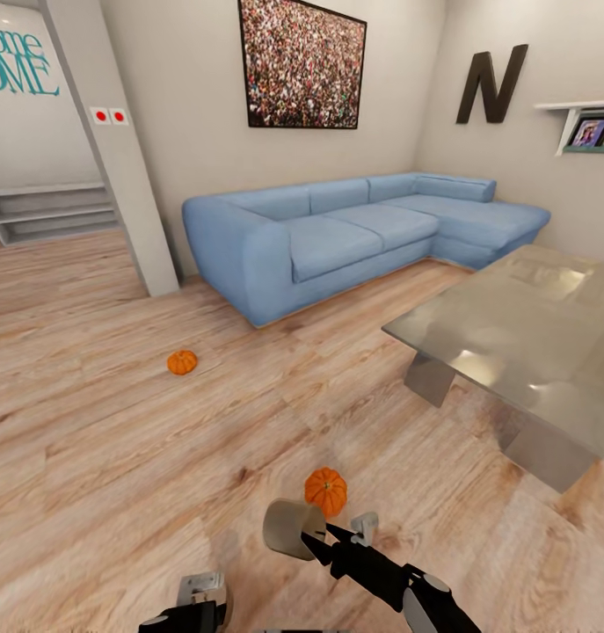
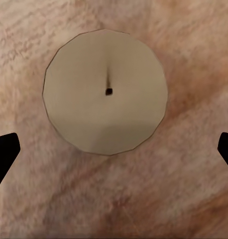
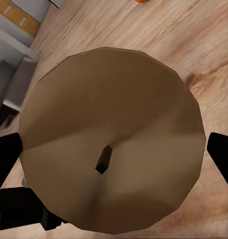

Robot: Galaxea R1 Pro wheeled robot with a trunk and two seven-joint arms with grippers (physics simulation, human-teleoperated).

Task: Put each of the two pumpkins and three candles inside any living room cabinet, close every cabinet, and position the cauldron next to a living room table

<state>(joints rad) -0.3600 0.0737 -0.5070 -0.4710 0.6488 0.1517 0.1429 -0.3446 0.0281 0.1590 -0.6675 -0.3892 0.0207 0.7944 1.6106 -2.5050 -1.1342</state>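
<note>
Two orange pumpkins lie on the wood floor, one [image 1: 182, 361] out in the open and one [image 1: 326, 491] just beyond my right gripper [image 1: 326, 533]. That gripper is shut on a pale candle [image 1: 288, 527], held tilted above the floor. In the right wrist view the candle's flat top and wick [image 3: 111, 144] span the gap between the dark fingers [image 3: 5, 159]. My left gripper [image 1: 200, 602] hangs open at the bottom edge. The left wrist view looks straight down on another candle [image 2: 105, 92] standing on the floor, with the fingertips [image 2: 4, 154] spread well apart. A cabinet shows at the top left of the right wrist view; the cauldron is out of view.
A glass-topped table [image 1: 530, 334] on metal legs stands at the right. A blue corner sofa [image 1: 337, 233] lines the far wall. A white pillar [image 1: 117, 149] and low grey shelves [image 1: 47, 211] are at the left. Open wood floor lies between them.
</note>
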